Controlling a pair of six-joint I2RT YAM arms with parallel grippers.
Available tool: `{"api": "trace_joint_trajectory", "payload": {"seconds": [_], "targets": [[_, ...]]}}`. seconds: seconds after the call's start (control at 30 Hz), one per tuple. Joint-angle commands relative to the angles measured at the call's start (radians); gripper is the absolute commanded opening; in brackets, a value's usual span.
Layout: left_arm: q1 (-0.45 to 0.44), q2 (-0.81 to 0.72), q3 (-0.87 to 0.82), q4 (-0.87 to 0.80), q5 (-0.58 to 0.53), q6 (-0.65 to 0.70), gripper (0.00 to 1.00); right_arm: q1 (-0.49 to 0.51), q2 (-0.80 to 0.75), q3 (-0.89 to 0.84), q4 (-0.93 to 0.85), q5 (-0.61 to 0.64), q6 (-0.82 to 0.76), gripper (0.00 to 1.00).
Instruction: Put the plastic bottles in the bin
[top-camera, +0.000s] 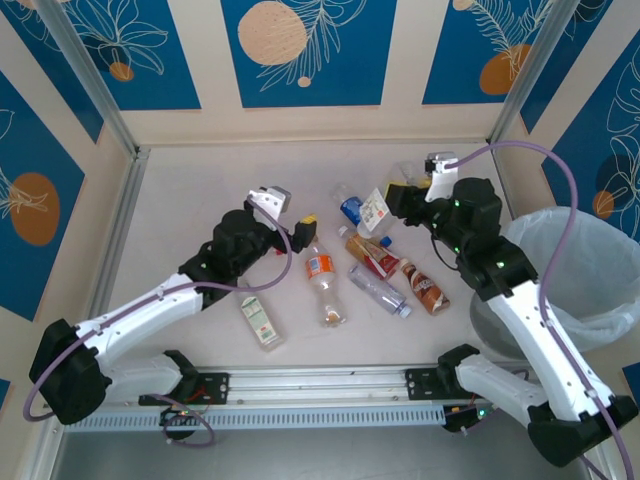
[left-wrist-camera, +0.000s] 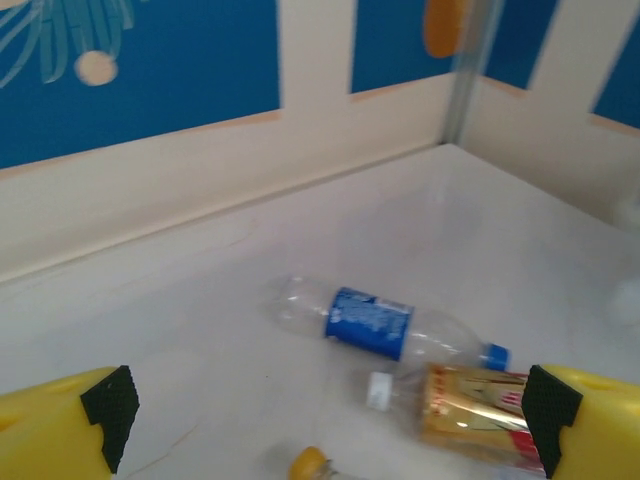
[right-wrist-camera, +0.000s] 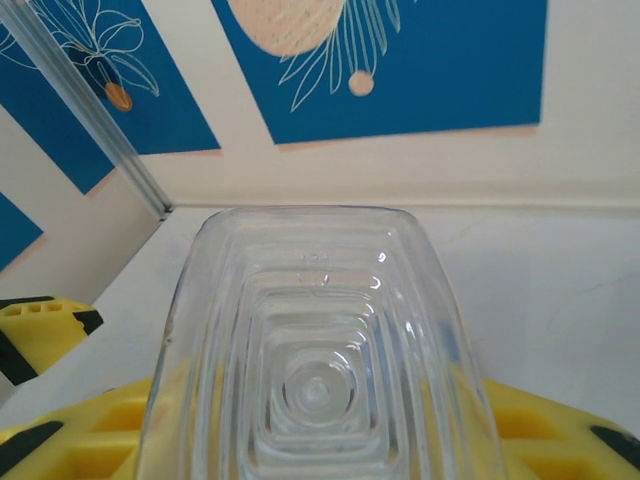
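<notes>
Clear ribbed bottle (right-wrist-camera: 318, 370) pinched by right gripper (top-camera: 398, 192); next, swing it over the bin (top-camera: 575, 216). Left gripper (left-wrist-camera: 325, 405) spread, empty.

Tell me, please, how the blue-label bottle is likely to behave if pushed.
The blue-label bottle lies on its side and looks round, so it would probably roll. It looks clear and empty, so it is likely light and apt to skid on the smooth table.
</notes>
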Motion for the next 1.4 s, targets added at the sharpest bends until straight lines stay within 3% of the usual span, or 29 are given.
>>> {"api": "trace_joint_trajectory", "payload": {"seconds": [0.0, 0.4, 0.67, 0.77, 1.07, 1.37], "targets": [[0.013, -0.005, -0.021, 0.037, -0.162, -0.062, 0.99, -0.004, -0.046, 0.097, -0.146, 0.113, -0.130, 0.30], [0.019, 0.069, -0.002, 0.013, -0.167, -0.084, 0.99, -0.005, -0.166, 0.399, -0.405, 0.461, -0.298, 0.30], [0.026, 0.118, 0.012, 0.021, -0.162, -0.109, 0.99, -0.005, -0.224, 0.459, -0.391, 0.951, -0.528, 0.31], [0.036, 0.131, 0.010, 0.020, -0.168, -0.140, 0.99, -0.006, -0.248, 0.410, -0.330, 1.059, -0.616, 0.31], [0.073, 0.120, -0.016, 0.016, -0.186, -0.218, 1.00, -0.011, -0.338, 0.183, -0.331, 1.186, -0.484, 0.31], [0.114, 0.102, -0.038, 0.009, -0.190, -0.279, 0.99, -0.043, -0.347, 0.049, -0.536, 1.243, -0.095, 0.29]]}}
